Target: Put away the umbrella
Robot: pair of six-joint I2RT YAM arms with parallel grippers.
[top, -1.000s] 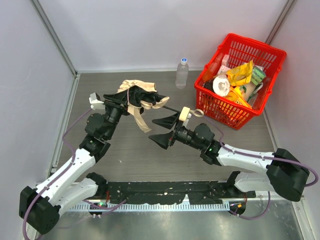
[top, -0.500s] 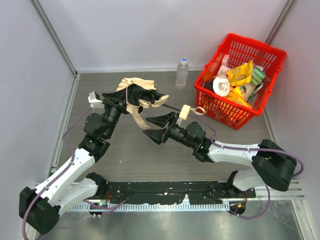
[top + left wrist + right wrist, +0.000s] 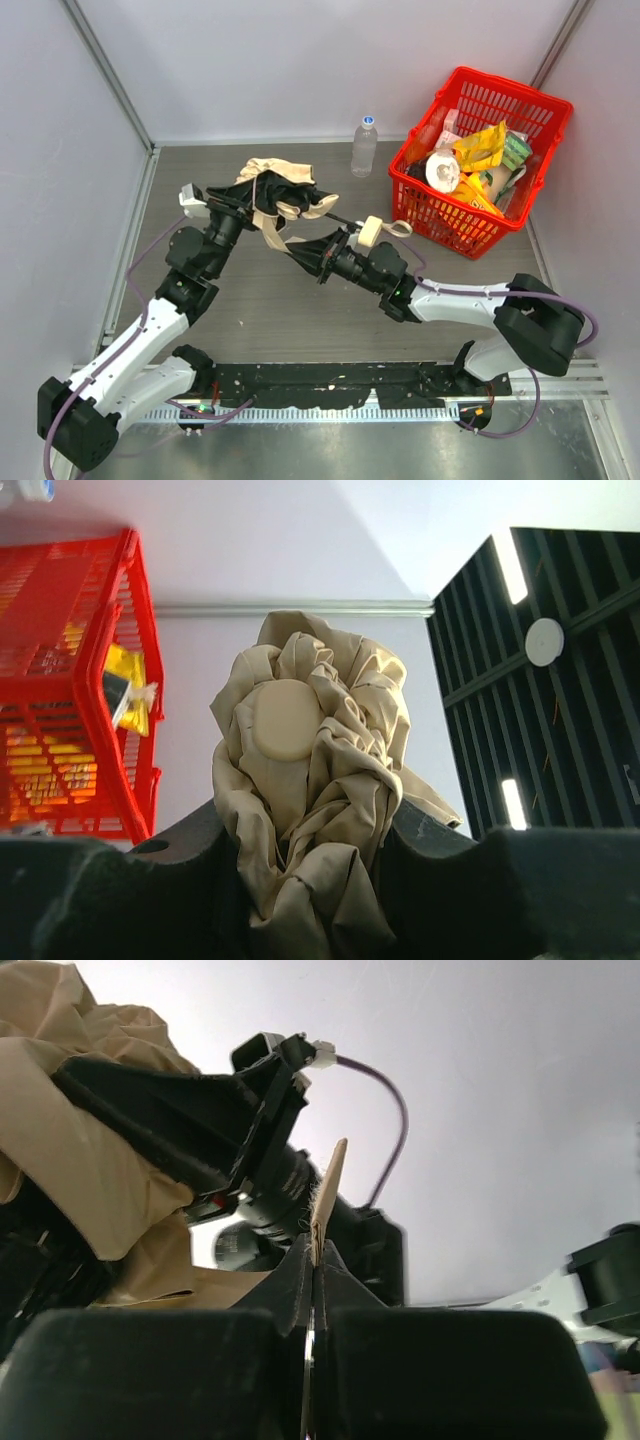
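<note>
- Umbrella [image 3: 270, 182]: soft matte cream fabric, bunched into deep folds, held up off the table [image 3: 250, 310] well left of the red basket [image 3: 428, 115].
- Left wrist view: a smooth oval beige cap sits in the middle of the crumpled folds.
- Shaft [image 3: 343, 217]: a thin black rod running from the bundle toward the basket. It ends in a small rounded beige handle [image 3: 370, 231] with a pale cord loop [image 3: 400, 227], which is near the basket's near-left corner.
- Strap [image 3: 272, 232]: a flat, narrow band of the same fabric hanging from the bundle on the side away from the basket. It looks paper-thin edge-on in the right wrist view.
- Left gripper [image 3: 310, 840]: fingers clamped on the bunched fabric, which fills the gap between them and spills over both black pads.
- Right gripper [image 3: 315, 1265]: fingers pressed together with the strap nipped between the tips. It sits left of and nearer than the basket, below the shaft.
- Basket: red plastic lattice with a stiff rim, tilted corner-on, filled with yellow packets and other wrapped goods.
- Bottle [image 3: 364, 146]: clear plastic, upright, just left of the basket's far-left side and apart from the umbrella.
- Table: dull grey-brown and matte.
- Edges: pale panel walls run close behind and to the right of the basket. A strip of table shows between the basket's near wall and the right arm.
</note>
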